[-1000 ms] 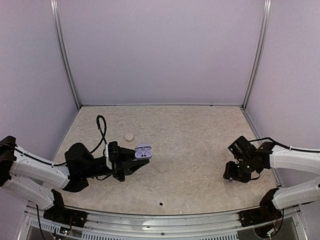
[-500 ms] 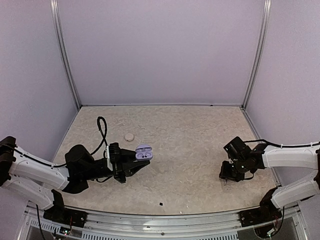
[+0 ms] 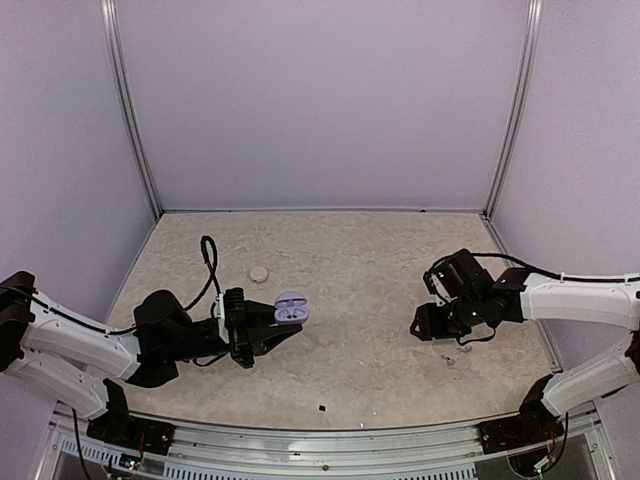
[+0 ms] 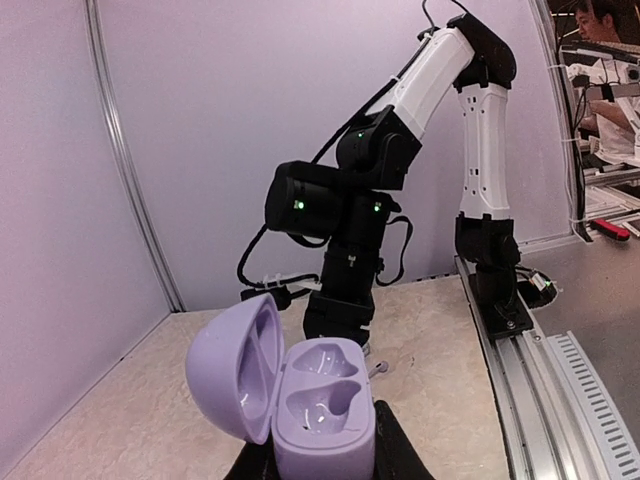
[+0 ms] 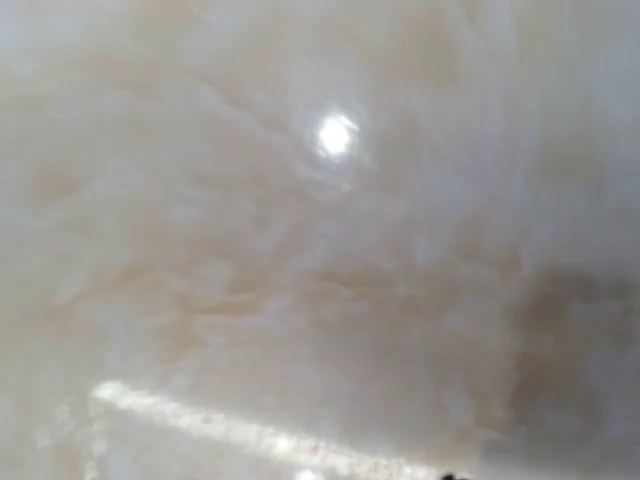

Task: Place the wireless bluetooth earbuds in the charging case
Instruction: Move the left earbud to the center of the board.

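Observation:
A lilac charging case (image 3: 289, 307) stands with its lid swung open, and my left gripper (image 3: 272, 328) is shut on its base, left of the table's middle. In the left wrist view both wells of the charging case (image 4: 322, 410) are empty, with my left gripper (image 4: 322, 455) dark beneath it. Two tiny pale earbuds lie on the table at the right, also seen as the earbuds (image 4: 379, 368) in the left wrist view. My right gripper (image 3: 424, 324) hangs low just left of them. The right wrist view is a blur of tabletop and hides its fingers.
A small round pale pebble-like piece (image 3: 259, 273) lies on the marbled table (image 3: 350, 260) behind the left arm. A black cable (image 3: 205, 262) loops beside it. A tiny black speck (image 3: 322, 408) sits near the front edge. Lilac walls enclose three sides.
My right arm has swung left and away from the near edge, leaving the earbuds behind it on the table. The left gripper has barely moved, still holding the open case.

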`<state>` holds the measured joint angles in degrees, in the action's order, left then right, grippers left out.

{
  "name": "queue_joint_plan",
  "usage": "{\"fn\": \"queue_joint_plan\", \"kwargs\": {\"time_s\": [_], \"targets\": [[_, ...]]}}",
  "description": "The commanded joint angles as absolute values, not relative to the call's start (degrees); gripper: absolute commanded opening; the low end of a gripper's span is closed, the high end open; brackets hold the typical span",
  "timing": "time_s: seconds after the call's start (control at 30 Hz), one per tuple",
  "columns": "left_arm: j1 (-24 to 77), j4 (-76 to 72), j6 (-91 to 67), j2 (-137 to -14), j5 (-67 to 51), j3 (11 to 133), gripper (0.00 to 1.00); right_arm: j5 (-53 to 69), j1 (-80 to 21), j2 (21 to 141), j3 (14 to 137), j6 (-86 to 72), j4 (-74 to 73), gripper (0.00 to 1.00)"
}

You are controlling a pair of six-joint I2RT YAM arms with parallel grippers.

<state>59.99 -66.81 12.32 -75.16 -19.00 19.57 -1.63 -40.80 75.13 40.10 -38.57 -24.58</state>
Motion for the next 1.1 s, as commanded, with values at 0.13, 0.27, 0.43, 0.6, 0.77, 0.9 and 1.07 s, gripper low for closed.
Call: {"fn": "queue_joint_plan", "kwargs": {"time_s": [0.13,0.27,0.43,0.6,0.77,0.9,1.07], "targets": [[60.2,-65.3,13.0,-73.8,-18.4,19.6,0.04,-6.2,-41.1,65.2,40.8,-37.9,-39.8,0.57],[60.2,-66.1,12.9,-74.1,-18.7,19.5,0.04,-5.2,-41.0,63.7,35.3,-43.3,-39.9,0.53],[60.3,-66.5,12.7,-74.2,-19.1,19.2,0.04,-5.8,-41.0,62.4,31.0,-50.2,-36.5,0.53],[60.3,-66.7,12.7,-73.3,-18.7,18.6,0.04,-6.5,-40.9,65.1,29.8,-50.0,-33.4,0.51],[60.4,-66.7,12.8,-72.5,-18.4,18.1,0.04,-7.2,-40.5,68.4,30.1,-48.4,-30.5,0.47],[60.5,-66.6,13.1,-72.0,-18.1,17.9,0.04,-7.3,-40.3,70.9,30.0,-46.9,-29.0,0.43],[60.5,-66.7,13.4,-71.9,-17.7,17.8,0.04,-7.5,-40.1,73.7,30.6,-44.7,-26.5,0.38]]}}
